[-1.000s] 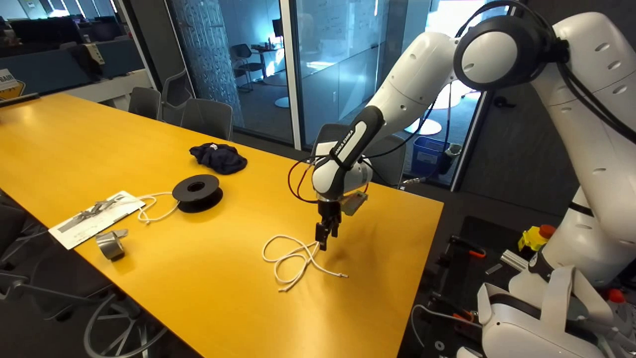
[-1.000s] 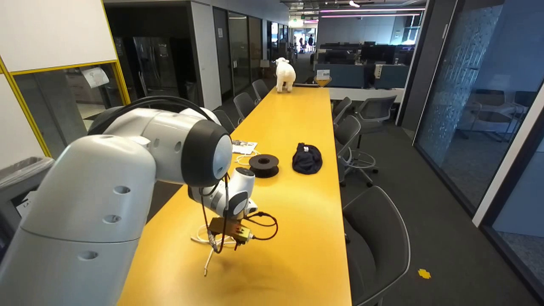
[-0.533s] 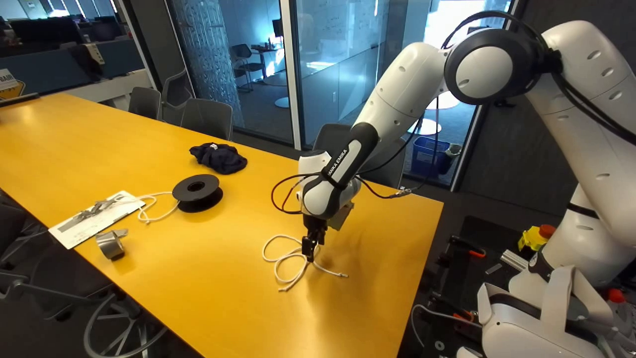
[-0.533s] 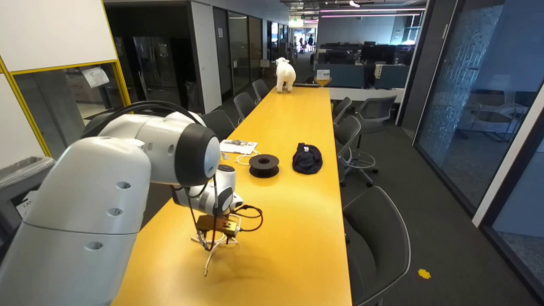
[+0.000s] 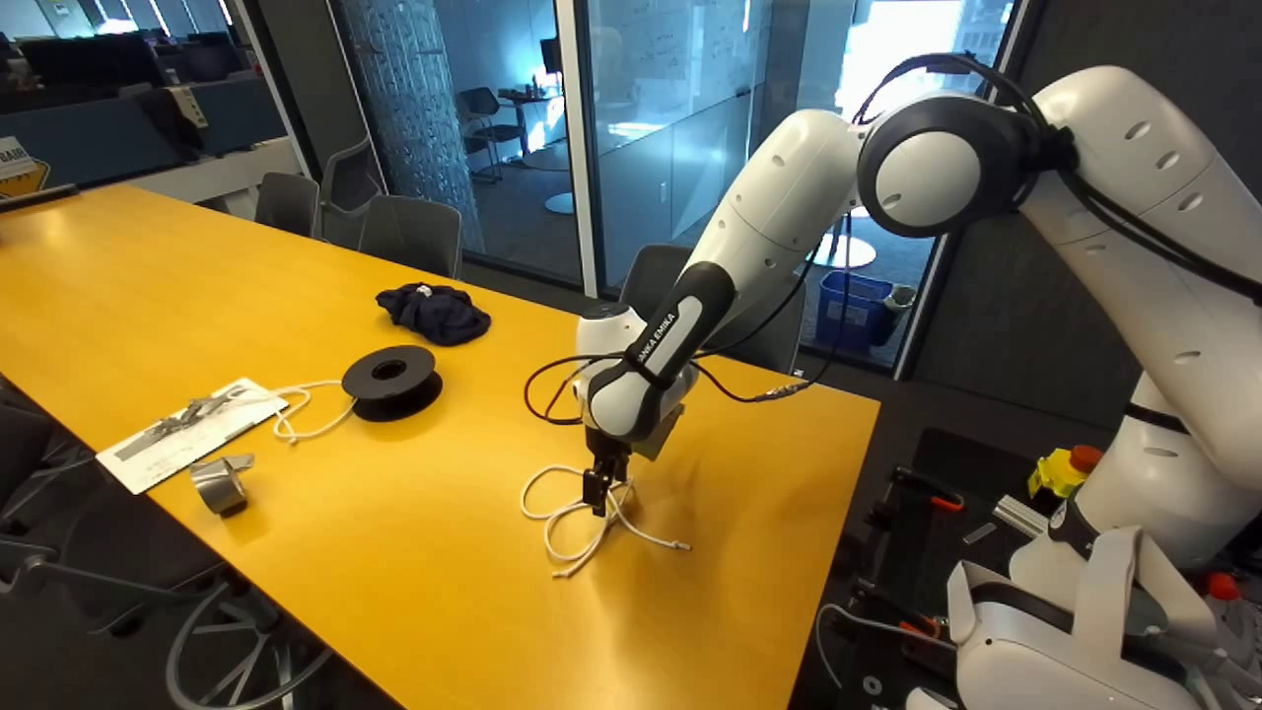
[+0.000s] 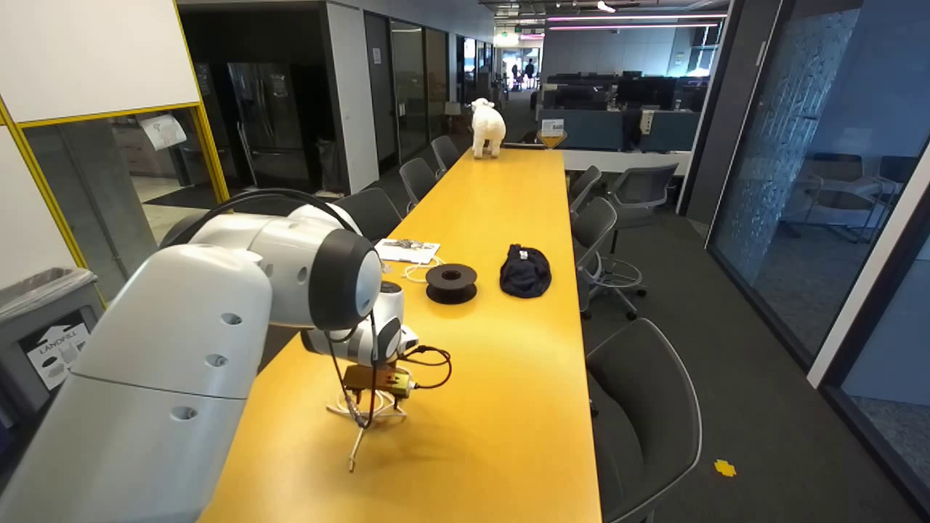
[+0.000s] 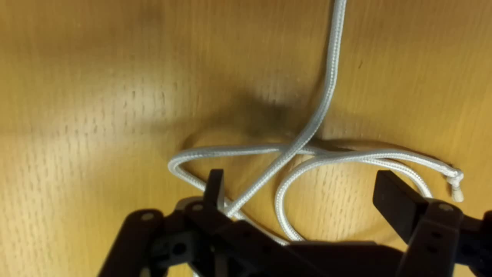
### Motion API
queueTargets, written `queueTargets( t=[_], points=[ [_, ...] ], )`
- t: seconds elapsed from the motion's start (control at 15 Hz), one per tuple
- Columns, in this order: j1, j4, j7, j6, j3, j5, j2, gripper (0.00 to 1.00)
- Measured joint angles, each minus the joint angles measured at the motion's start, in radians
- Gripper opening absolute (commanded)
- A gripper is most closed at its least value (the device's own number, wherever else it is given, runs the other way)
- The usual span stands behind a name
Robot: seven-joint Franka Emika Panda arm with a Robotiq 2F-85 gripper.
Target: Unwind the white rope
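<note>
The white rope [image 5: 592, 552] lies on the yellow table in loose crossing loops with knotted ends. It also shows in an exterior view [image 6: 357, 443], partly hidden behind the wrist and cables. In the wrist view the rope [image 7: 333, 63] runs down from the top, crosses another strand and passes near the left finger; a curved strand lies between the fingers. My gripper [image 7: 301, 184] is open above the loops, with its fingers wide apart and nothing held. In an exterior view the gripper [image 5: 598, 493] points down over the rope's crossing. The gripper body hides the rope's lower part in the wrist view.
A black spool [image 5: 391, 383] stands farther along the table, with another white cord [image 5: 320, 431] beside it. A flat white packet [image 5: 192, 434] and a roll of grey tape [image 5: 218, 486] lie near a table edge. A dark cloth [image 5: 434, 314] lies near the opposite edge.
My gripper has moved away from the robot base, leftward and slightly down in an exterior view, to over the rope's crossing. The rope has not visibly moved.
</note>
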Motion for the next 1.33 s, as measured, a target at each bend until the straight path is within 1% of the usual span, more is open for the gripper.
queueTargets(
  t=[0.47,1.07,1.13,1.2,1.33],
  points=[
    [-0.003,0.11,0.004,-0.003,-0.001,-0.002,0.099,1.0],
    [0.007,0.151,0.033,-0.051,-0.019,-0.027,0.108,1.0],
    [0.009,0.152,0.035,-0.056,-0.022,-0.029,0.108,0.75],
    [0.01,0.154,0.038,-0.061,-0.024,-0.031,0.108,0.74],
    [0.011,0.158,0.039,-0.067,-0.027,-0.041,0.108,0.58]
  ],
)
